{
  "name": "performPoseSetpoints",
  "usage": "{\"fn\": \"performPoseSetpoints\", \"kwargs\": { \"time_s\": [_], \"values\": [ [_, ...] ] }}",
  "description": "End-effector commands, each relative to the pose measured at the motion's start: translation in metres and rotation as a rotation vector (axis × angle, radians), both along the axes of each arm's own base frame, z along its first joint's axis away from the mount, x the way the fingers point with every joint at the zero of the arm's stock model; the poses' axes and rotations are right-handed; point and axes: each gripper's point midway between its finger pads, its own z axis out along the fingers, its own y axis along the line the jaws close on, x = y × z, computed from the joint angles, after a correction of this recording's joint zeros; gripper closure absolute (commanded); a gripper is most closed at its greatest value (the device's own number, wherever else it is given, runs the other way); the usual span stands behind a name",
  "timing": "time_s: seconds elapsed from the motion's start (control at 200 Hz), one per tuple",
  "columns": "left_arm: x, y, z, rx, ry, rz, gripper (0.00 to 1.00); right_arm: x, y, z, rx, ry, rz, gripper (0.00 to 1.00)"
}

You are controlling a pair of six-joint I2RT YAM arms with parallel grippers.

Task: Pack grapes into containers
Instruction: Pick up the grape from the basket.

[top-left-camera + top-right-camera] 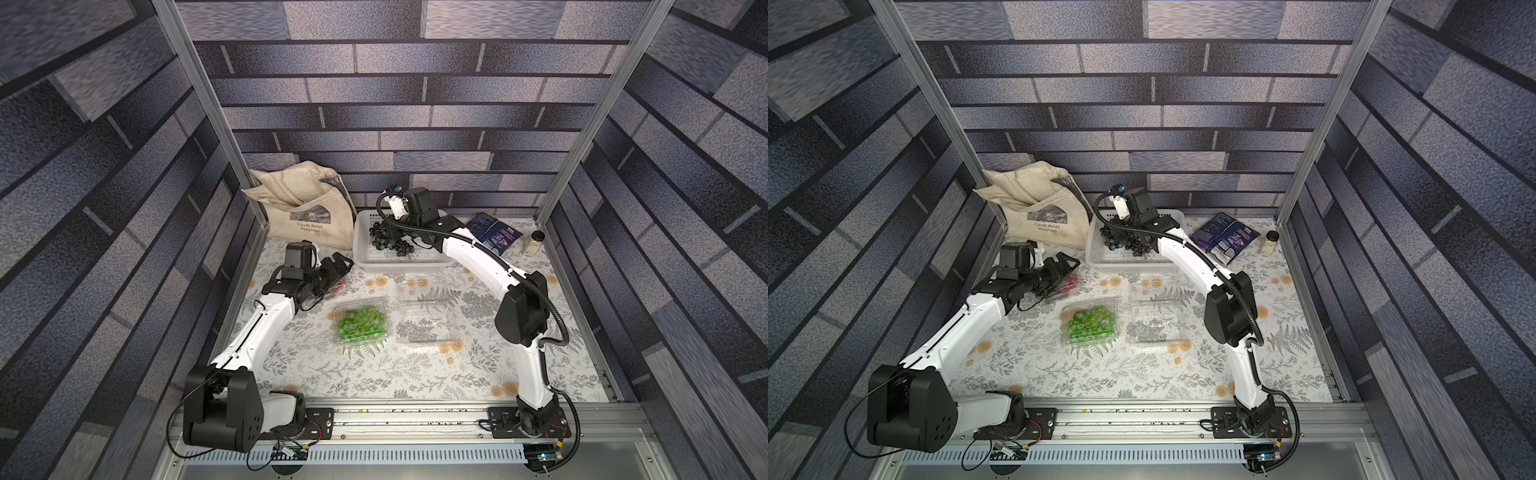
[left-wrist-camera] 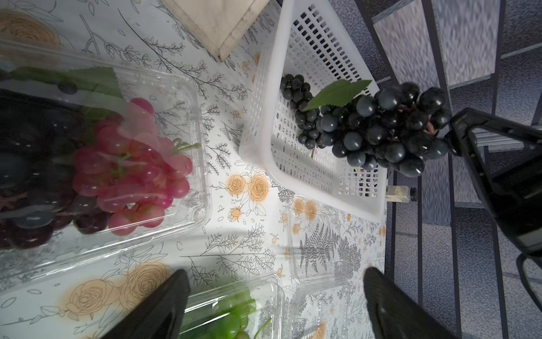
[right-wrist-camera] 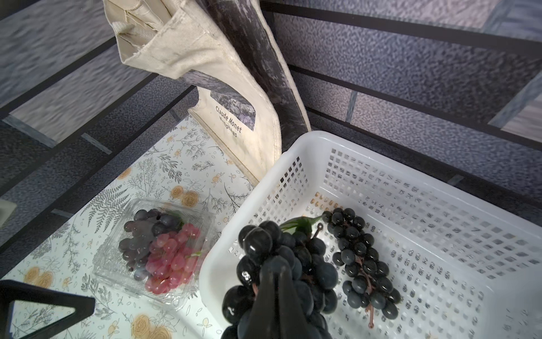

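Note:
My right gripper [image 3: 275, 273] is shut on a bunch of dark grapes [image 3: 264, 249], held just above the white basket [image 3: 381, 152]. The left wrist view shows that bunch [image 2: 387, 132] hanging clear of the basket floor. A second dark bunch [image 3: 360, 264] lies in the basket. My left gripper [image 2: 277, 277] is open and empty, well above the table beside a clear container [image 2: 202, 182] of red and dark grapes [image 2: 132, 164]. Another container holds green grapes [image 1: 361, 322]. To its right, an empty container [image 1: 424, 324] lies open.
A cream tote bag [image 1: 307, 212] leans in the back left corner, against the basket [image 1: 365, 262]. A dark snack packet [image 1: 492, 232] and a small bottle [image 1: 534, 243] sit at the back right. The walls stand close on three sides.

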Motion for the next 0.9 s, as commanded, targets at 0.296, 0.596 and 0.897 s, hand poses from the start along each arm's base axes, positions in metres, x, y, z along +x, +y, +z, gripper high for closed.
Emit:
{"fn": "performPoseSetpoints", "kwargs": {
  "time_s": [0.296, 0.596, 0.897],
  "values": [
    [-0.03, -0.025, 0.017, 0.041, -0.041, -0.082, 0.04, -0.074, -0.058, 0.065, 0.05, -0.067, -0.018, 1.0],
    [-0.05, -0.043, 0.021, 0.074, -0.066, -0.122, 0.04, -0.145, -0.092, 0.045, -0.014, -0.044, -0.007, 1.0],
    [-0.063, -0.058, 0.016, 0.09, -0.074, -0.152, 0.04, -0.192, -0.117, 0.006, -0.046, 0.018, -0.021, 1.0]
  ]
}}
